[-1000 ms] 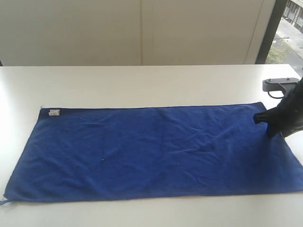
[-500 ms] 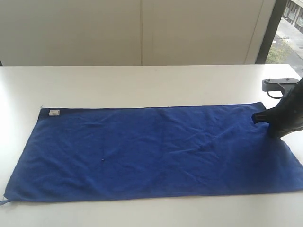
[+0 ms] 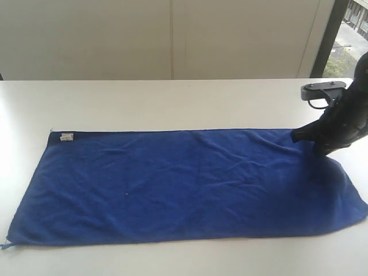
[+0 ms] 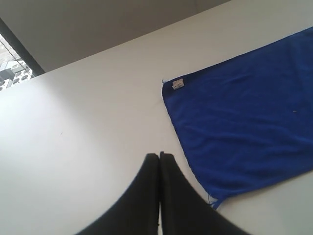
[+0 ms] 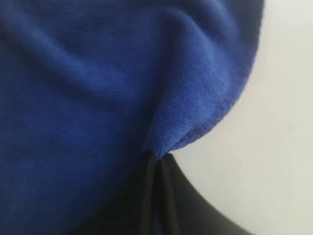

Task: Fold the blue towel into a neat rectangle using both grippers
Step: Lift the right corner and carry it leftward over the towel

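The right claw is clenched on the right edge of the blue towel, which spreads away from it across the counter. The left claw, clenched empty, hangs off the towel's white label end.

White table, pale wall behind, window at right

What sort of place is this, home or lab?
Likely a lab or office room: a large white table, plain pale wall panels behind it, and a dark-framed window looking onto a street.
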Available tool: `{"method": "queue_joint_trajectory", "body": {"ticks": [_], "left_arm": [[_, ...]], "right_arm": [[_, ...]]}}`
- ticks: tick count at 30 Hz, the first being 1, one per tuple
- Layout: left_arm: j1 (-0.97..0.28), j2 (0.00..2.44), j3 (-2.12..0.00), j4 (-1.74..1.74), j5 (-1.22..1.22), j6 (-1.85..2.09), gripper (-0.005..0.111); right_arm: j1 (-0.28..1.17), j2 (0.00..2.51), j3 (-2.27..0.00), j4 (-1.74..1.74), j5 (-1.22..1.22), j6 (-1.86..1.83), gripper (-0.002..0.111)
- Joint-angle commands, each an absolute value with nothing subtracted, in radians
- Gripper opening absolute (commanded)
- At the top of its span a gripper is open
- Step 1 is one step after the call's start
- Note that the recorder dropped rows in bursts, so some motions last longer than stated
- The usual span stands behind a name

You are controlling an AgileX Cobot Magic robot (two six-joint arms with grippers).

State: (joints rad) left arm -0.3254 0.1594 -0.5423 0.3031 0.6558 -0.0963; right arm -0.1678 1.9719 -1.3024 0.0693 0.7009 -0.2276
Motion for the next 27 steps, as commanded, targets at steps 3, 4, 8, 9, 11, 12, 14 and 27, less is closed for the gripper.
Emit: {"method": "queue_joint_trajectory", "body": {"ticks": [3,4,8,9,11,12,14,27], "left_arm": [[-0.322,0.152,-0.535,0.296,0.65,-0.101,0.0],[-0.322,0.152,-0.535,0.296,0.65,-0.101,0.0],[-0.322,0.152,-0.535,0.296,0.65,-0.101,0.0],[-0.322,0.152,-0.535,0.296,0.65,-0.101,0.0],[-0.322,0.152,-0.535,0.296,0.652,-0.101,0.0],[-0.322,0.152,-0.535,0.296,0.652,-0.101,0.0],[-0.322,0.152,-0.535,0.296,0.652,-0.101,0.0],[-0.322,0.152,-0.535,0.296,0.682,-0.098,0.0]], "right_arm": [[-0.087,1.956,-1.343,0.076,0.742,-0.229,0.001],[-0.068,1.956,-1.358,0.078,0.755,-0.229,0.001],[-0.009,1.956,-1.402,0.078,0.772,-0.21,0.001],[0.004,1.956,-1.41,0.078,0.774,-0.203,0.001],[0.037,1.956,-1.432,0.078,0.784,-0.201,0.001],[0.05,1.956,-1.44,0.078,0.788,-0.195,0.001],[0.082,1.956,-1.465,0.078,0.797,-0.19,0.001],[0.263,1.958,-1.586,0.102,0.807,-0.153,0.001]]}}
